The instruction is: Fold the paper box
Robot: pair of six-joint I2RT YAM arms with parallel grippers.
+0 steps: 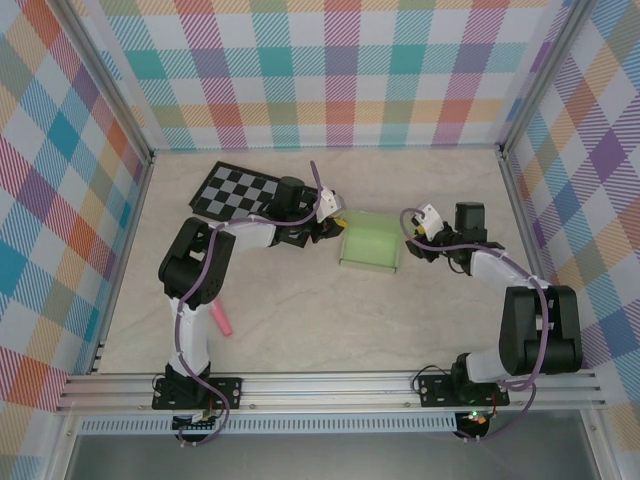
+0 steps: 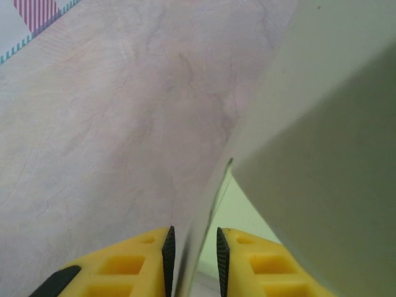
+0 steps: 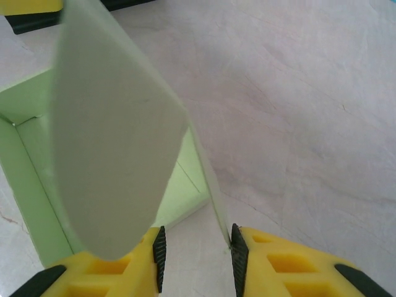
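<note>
Beige marbled tabletop [image 1: 300, 320], plaid walls [image 1: 330, 70]; left claw [image 2: 193, 247] and right claw [image 3: 197, 247] astride walls of the paper box [image 1: 372, 240], grip unclear.

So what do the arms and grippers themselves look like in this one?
The left arm and right arm are built from black jointed links with white sections, and purple cables loop alongside. The left gripper and right gripper have chunky yellow fingers with moulded pockets and thin black ribbed pads. No markings are legible.
</note>
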